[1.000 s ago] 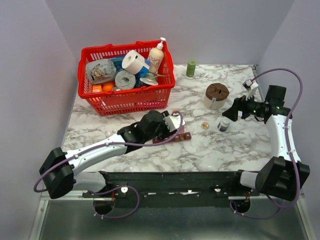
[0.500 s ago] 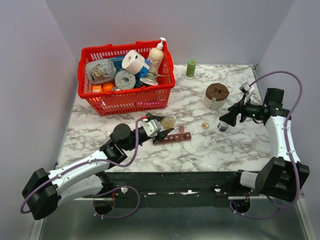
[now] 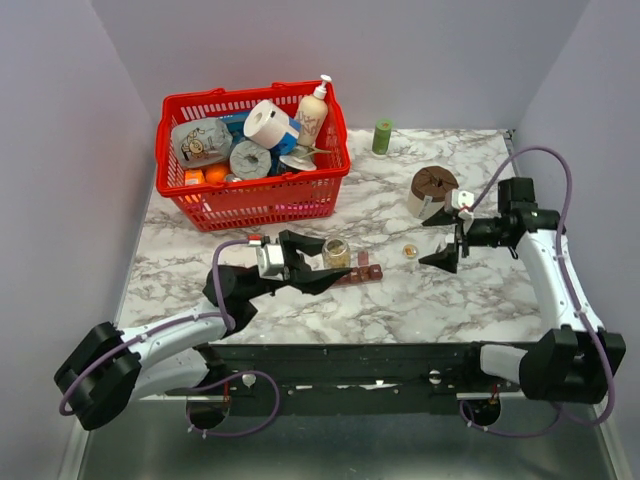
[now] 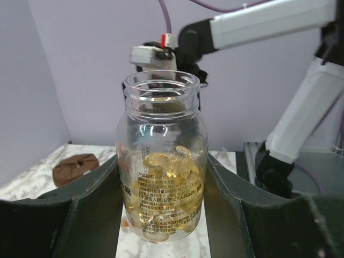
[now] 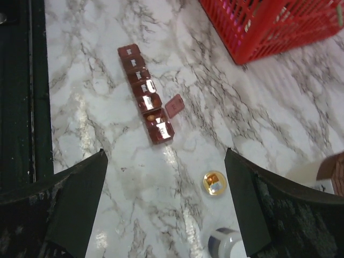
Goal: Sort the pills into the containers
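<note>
Left gripper [image 4: 161,207] clamps the clear bottle [image 4: 161,161] upright, pills [image 4: 164,169] pooled inside; the containers [image 3: 355,274] lie just at its four o'clock. Right gripper [image 5: 164,199] hangs spread wide, empty, off at three o'clock. Tip slowly, mouth low over one open cell, so nothing bounces out.

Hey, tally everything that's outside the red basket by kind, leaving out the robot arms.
Bottles: 2, the clear pill bottle and the white-capped bottle
Pill organizer strip: 1
Small gold cap: 1
Green cylinder: 1
Brown-topped white cylinder: 1
Total: 6
</note>
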